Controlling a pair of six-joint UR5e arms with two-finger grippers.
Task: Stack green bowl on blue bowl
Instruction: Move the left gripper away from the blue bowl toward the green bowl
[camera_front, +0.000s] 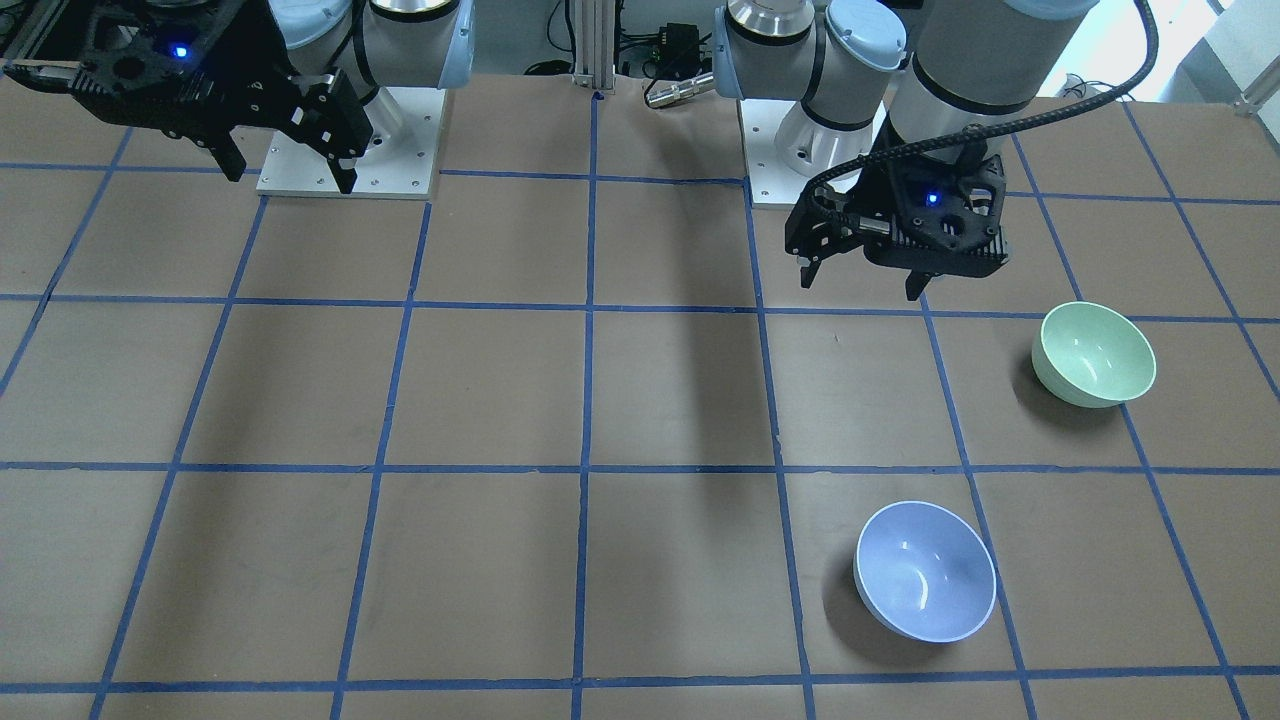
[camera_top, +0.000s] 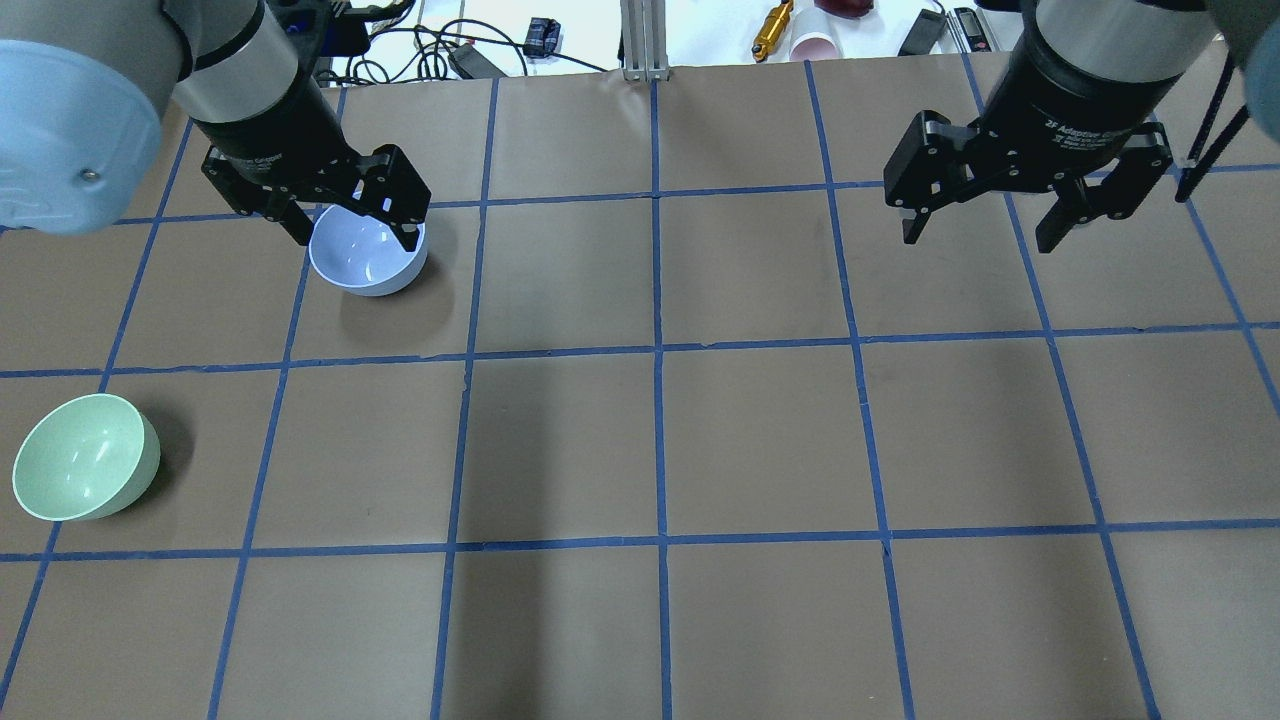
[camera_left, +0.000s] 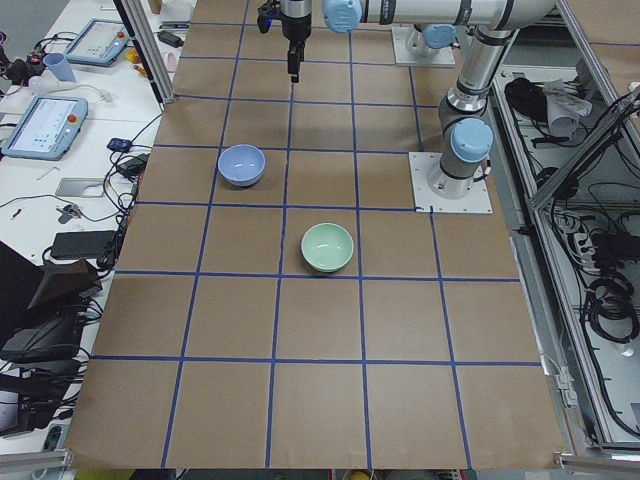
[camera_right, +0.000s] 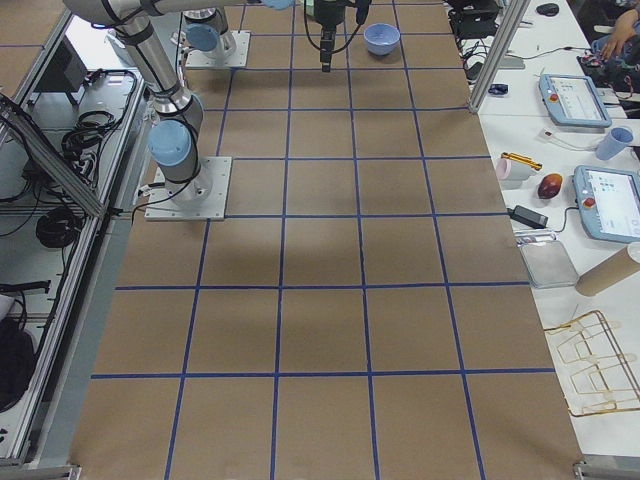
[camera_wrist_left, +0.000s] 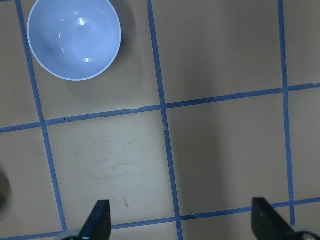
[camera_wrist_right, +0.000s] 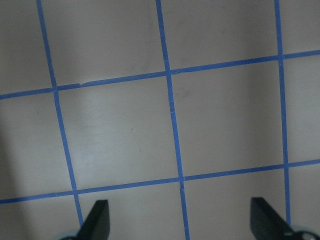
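1. The blue bowl (camera_front: 925, 572) lies nearest the front-facing camera. It sits upright and empty on the surface (camera_front: 500, 390), inside one square of the blue tape lines (camera_front: 586, 400).
2. The green bowl (camera_front: 1093, 354) also stands upright and empty. It is well apart from the blue bowl, closer to the robot and further out to the robot's left, with its edge just over a tape line. Nothing is stacked: each bowl rests on the surface by itself.
3. The left gripper (camera_front: 860, 285) hangs above the surface with its jaws spread wide and nothing between them. In the front-facing view it is on the robot's side of both bowls and touches neither.
4. In the overhead view the left gripper overlaps the blue bowl's rim. This looks like a line-of-sight effect rather than contact, though its height is hard to judge. Its wrist view shows bare surface between the jaws and the blue bowl off at the upper left.
5. The right gripper (camera_front: 292, 178) hangs over the robot's right side of the surface, far from both bowls. Its jaws are also wide apart and hold nothing, and its wrist view shows only brown surface and tape lines.
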